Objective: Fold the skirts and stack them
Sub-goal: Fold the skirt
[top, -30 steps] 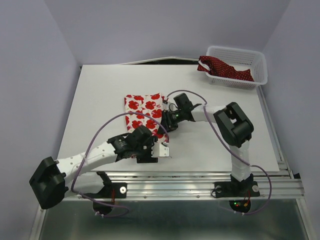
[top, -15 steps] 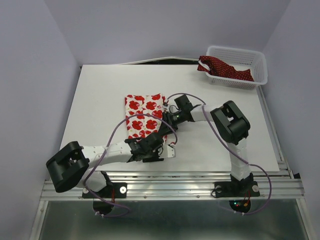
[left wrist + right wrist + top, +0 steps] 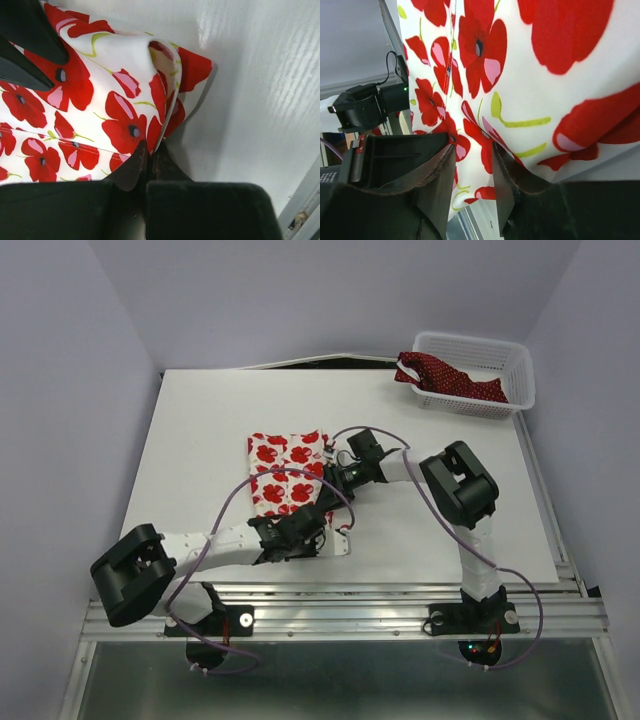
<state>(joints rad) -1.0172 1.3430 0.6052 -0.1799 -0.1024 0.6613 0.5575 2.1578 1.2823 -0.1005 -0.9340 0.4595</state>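
Your left gripper [image 3: 148,152] is closed tight, its tips nipping a raised fold at the near corner of the floral skirt [image 3: 285,472]. From those tips the rest of the cloth runs ahead and off to the left. To the right there is only bare bench [image 3: 260,90]. That is the relation to work from: any fold you make carries this corner forward and leftward over the body of the skirt, along its longer side, which runs away from the gripper.

Your right gripper [image 3: 474,147] sits just beyond the left one, at the same side edge of the skirt. Its jaws stand partly apart, and the printed cloth lies flat across the gap. It looks to be resting over the cloth rather than pinching it, so don't count on it as a firm anchor.

The floral skirt is white with big red poppies and green stems. It is spread mostly flat, with a puckered, doubled-over corner where you hold it. It is thin and limp and will likely sag and trail if lifted by one point.

The dark red dotted skirt [image 3: 450,380] is well beyond the right gripper, draped crumpled in the white lattice basket [image 3: 500,355]. The right arm is the nearer one for it.
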